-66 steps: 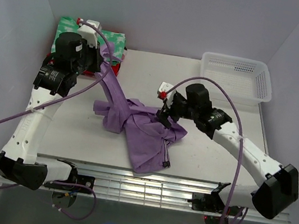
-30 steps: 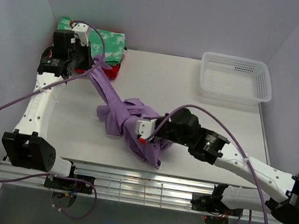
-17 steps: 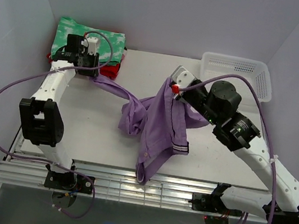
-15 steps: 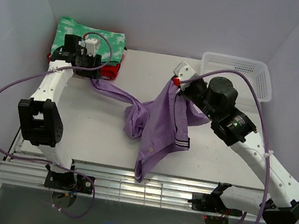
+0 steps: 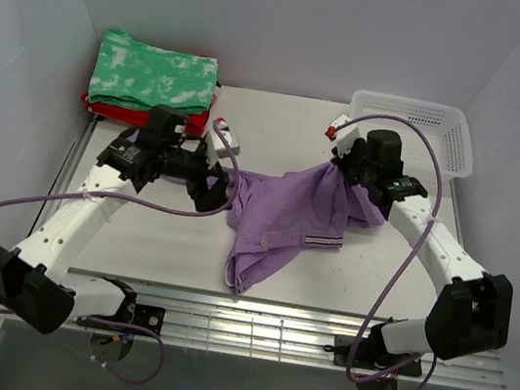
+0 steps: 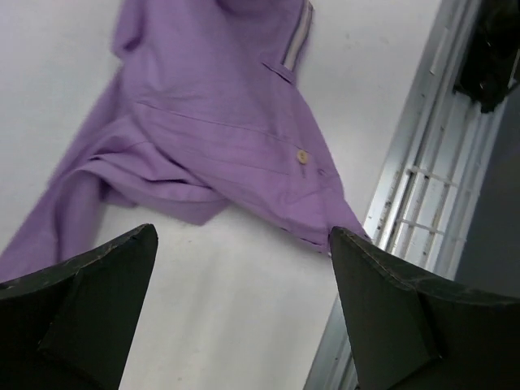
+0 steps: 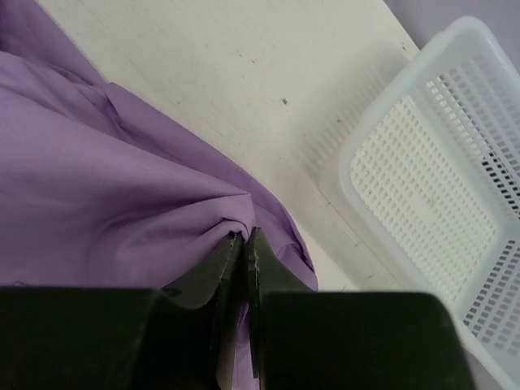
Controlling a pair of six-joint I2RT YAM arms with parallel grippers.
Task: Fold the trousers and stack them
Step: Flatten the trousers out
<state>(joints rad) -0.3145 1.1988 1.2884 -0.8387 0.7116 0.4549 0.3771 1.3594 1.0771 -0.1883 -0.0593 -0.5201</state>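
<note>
We saw the trousers [image 5: 287, 221] spread in a loose, rumpled sheet at the middle of the table [image 5: 149, 237], their right far corner drawn up off the surface. And the right claw [image 5: 340, 164] had that corner! In the right wrist view the trousers [image 7: 97, 187] bunched into a tight peak right at the right claw [image 7: 245, 237], whose fingers were pressed together on the pinch of cloth. From there the fabric sloped down leftward, a striped waistband edge [image 5: 322, 241] lay toward the near side, and one narrow tail trailed to the table's near edge.

Over on the left, we found the left claw [image 5: 218, 184] right at the left margin of the cloth, but with nothing in it. The left wrist view showed the left claw [image 6: 242, 237] with its fingers spread wide over bare table [image 6: 244, 325], the trousers [image 6: 219, 122] lying just ahead of the tips, a small button [image 6: 301, 156] showing on them.

The left arm reached from its near base forward and inward, elbow bent, wrist turned rightward. The right arm rose from its near base and stretched far forward, wrist bent back toward the middle.

Just beside the right claw stood a white basket [image 5: 409, 132], seen close in the right wrist view [image 7: 422, 187]. At the far left corner a green-and-white folded garment [image 5: 156, 70] lay atop a red one [image 5: 105, 109].
</note>
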